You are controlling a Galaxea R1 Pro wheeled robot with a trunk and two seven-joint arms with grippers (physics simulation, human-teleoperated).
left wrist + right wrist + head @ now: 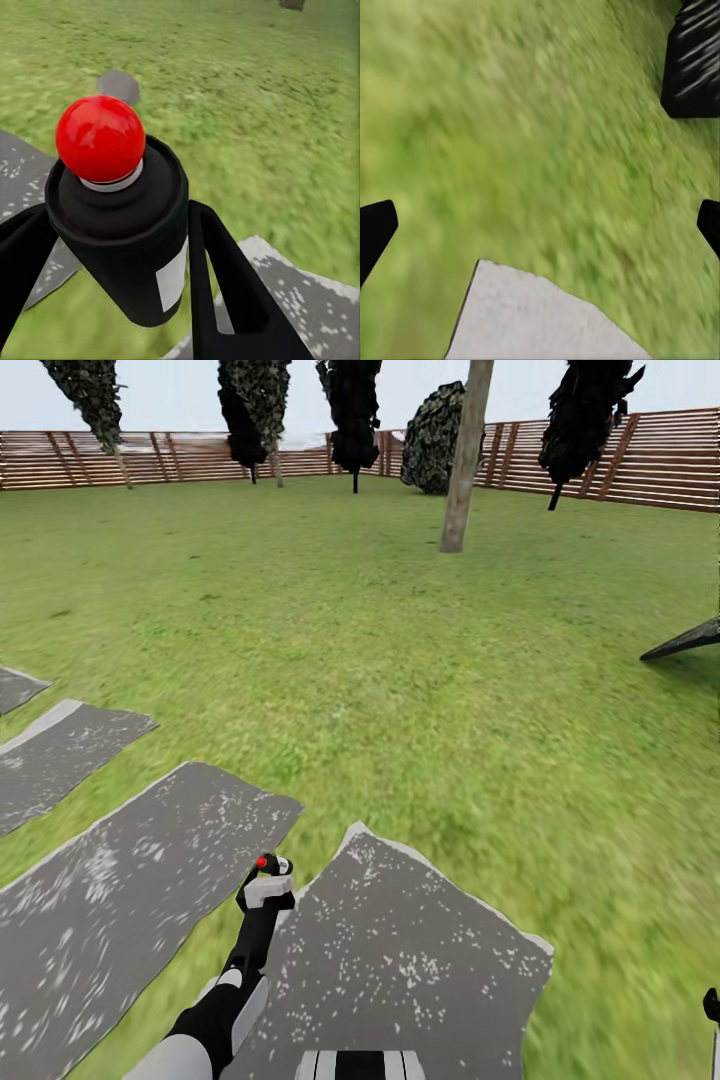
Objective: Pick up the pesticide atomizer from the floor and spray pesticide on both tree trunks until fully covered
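Observation:
My left gripper [268,872] is shut on the pesticide atomizer [266,863], a small black bottle with a red top, held up over the grey paving stones. In the left wrist view the pesticide atomizer [120,225] sits between the two black fingers [225,285], red ball top and white label showing. One tree trunk [464,460], grey-brown and bare, rises from the grass floor [400,660] far ahead, slightly right of centre. My right gripper [540,225] hangs open over grass, its black fingertips [375,232] wide apart; a sliver of it shows in the head view [712,1010].
Grey paving stones [400,960] lie under and left of me. A brown slat fence [640,460] bounds the lawn, with dark cone-shaped trees [355,410] before it. A dark pointed object [690,642] juts in at the right edge.

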